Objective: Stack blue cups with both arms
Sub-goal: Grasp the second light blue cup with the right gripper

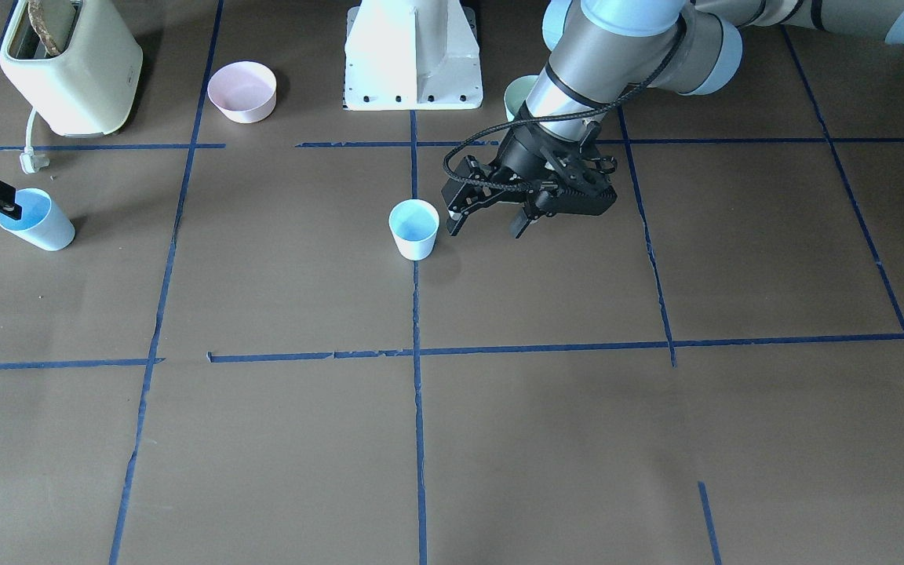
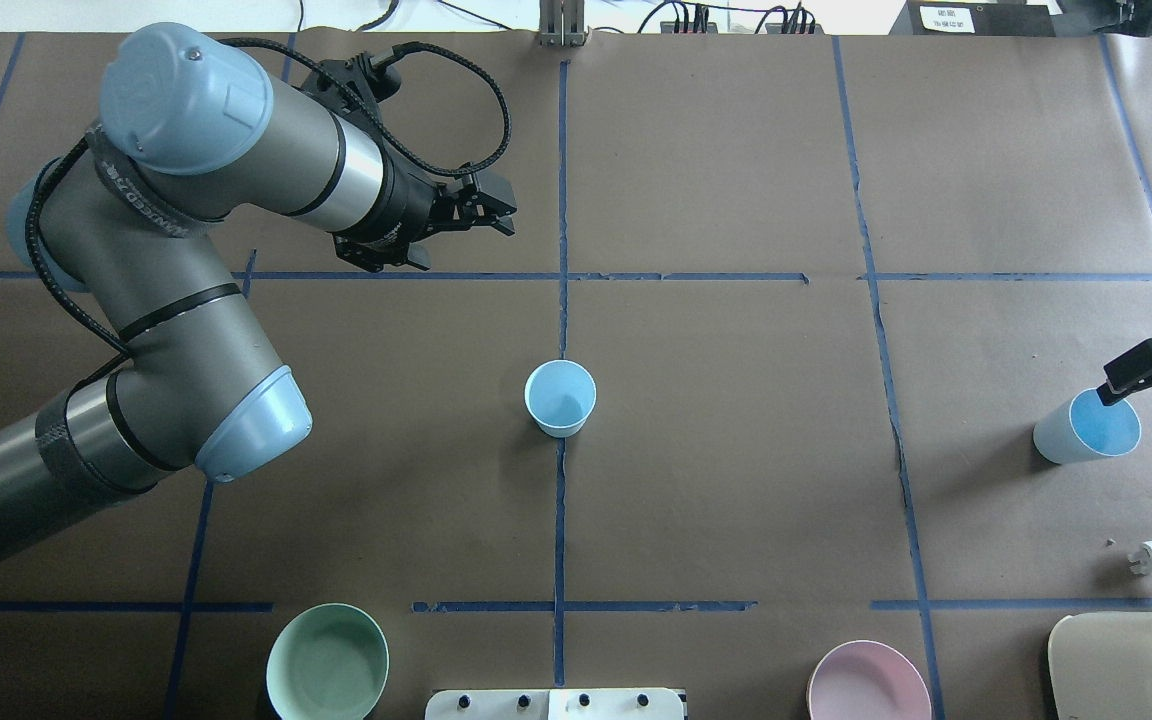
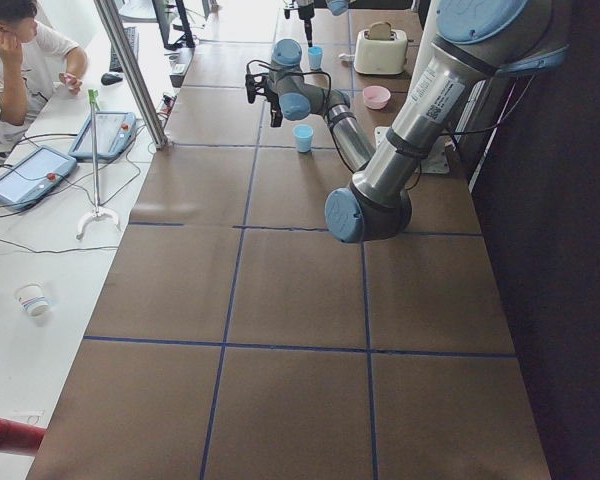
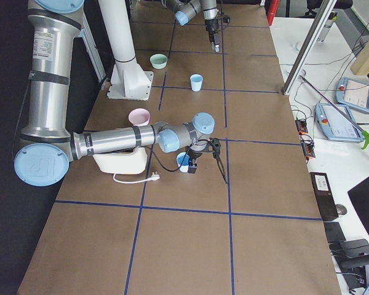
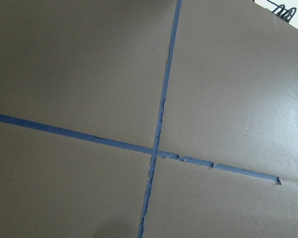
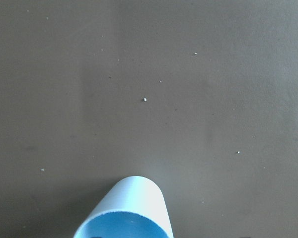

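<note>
One blue cup (image 1: pixel 413 228) stands upright at the table's middle, also in the overhead view (image 2: pixel 560 397). My left gripper (image 1: pixel 491 224) hovers open and empty close beside it; in the overhead view (image 2: pixel 491 215) it sits beyond the cup, to the left. The left wrist view shows only paper and tape. The second blue cup (image 2: pixel 1086 430) stands upright at the far right of the overhead view, at the left edge of the front view (image 1: pixel 36 221). My right gripper (image 2: pixel 1108 393) is open above its rim. That cup's rim fills the bottom of the right wrist view (image 6: pixel 126 208).
A pink bowl (image 1: pixel 242 91) and a mint-green bowl (image 2: pixel 327 662) sit near the white pedestal base (image 1: pixel 413 55). A cream toaster (image 1: pixel 71 63) with its loose plug (image 1: pixel 32 161) stands close to the right gripper. Blue tape lines cross the brown paper.
</note>
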### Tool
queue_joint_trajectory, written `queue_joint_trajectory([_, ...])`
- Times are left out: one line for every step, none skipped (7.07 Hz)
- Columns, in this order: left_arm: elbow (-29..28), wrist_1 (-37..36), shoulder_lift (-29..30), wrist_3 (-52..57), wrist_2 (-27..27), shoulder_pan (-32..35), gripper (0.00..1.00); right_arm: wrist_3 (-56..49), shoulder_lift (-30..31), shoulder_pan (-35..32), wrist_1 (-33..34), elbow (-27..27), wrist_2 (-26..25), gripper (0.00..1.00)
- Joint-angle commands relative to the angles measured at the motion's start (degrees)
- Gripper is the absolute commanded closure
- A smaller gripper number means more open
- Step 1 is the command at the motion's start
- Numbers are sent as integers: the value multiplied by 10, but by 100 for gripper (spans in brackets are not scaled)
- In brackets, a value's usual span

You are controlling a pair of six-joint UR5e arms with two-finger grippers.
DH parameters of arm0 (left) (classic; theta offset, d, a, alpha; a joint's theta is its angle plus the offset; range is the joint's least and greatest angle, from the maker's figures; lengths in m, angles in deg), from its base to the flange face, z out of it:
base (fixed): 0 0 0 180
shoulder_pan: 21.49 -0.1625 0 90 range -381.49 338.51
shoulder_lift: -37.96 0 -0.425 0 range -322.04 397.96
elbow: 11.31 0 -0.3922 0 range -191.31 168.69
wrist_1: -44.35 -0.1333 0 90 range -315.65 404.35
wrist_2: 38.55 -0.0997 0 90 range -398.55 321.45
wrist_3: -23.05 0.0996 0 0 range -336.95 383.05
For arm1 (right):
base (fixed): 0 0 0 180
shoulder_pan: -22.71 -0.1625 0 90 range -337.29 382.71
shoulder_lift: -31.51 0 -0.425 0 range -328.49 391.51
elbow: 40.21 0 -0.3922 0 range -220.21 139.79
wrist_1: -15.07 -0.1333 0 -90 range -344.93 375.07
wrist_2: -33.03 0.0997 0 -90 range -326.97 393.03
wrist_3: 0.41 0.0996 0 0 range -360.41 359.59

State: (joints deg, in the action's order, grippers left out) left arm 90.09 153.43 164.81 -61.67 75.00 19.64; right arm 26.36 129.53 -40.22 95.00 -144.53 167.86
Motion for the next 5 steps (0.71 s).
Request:
queue_joint_trajectory([2, 0, 0, -1, 0, 0, 0, 1, 10, 11, -3, 1, -2, 5])
queue_joint_trajectory([2, 0, -1, -1, 0, 0, 0, 1, 10, 23, -4, 15, -3, 6])
queue_joint_trajectory([3, 0, -1, -1, 0, 0, 0, 0, 9, 30, -5, 21, -3, 7])
queue_joint_trajectory([3, 0, -1, -1, 0, 0, 0, 1, 8, 44, -5, 21, -16, 8])
queue_joint_trajectory([3, 0, -1, -1, 0, 0, 0, 2, 7, 53, -4, 21, -20, 25])
